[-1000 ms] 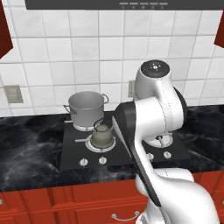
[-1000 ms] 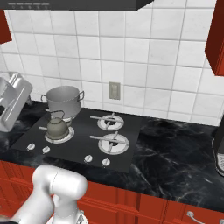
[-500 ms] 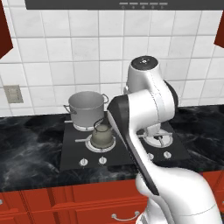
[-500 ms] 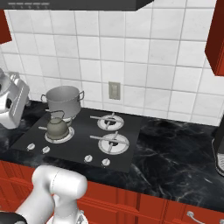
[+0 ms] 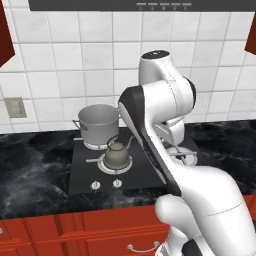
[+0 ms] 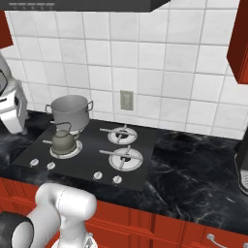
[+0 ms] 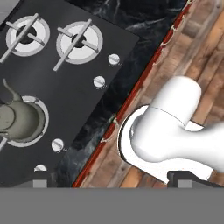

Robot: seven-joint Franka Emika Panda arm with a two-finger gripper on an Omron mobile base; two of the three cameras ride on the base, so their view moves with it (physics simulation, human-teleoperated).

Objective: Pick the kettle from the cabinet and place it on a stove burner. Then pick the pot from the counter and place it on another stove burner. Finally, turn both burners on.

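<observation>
Your kettle (image 5: 116, 155) sits on the front left burner (image 6: 64, 149), and the pot (image 5: 99, 125) stands on the burner just behind it, so both placements look done. What remains is the knobs (image 7: 99, 81) along the cooktop's (image 6: 87, 162) front edge. Your gripper (image 7: 109, 178) is spread wide and empty, looking down over that edge. Pick the two knobs that match the occupied burners, come down square on one, and close before you twist.

Kettle (image 6: 63, 140) on the front-left burner — pot (image 6: 71, 110) on the burner directly behind it.
</observation>
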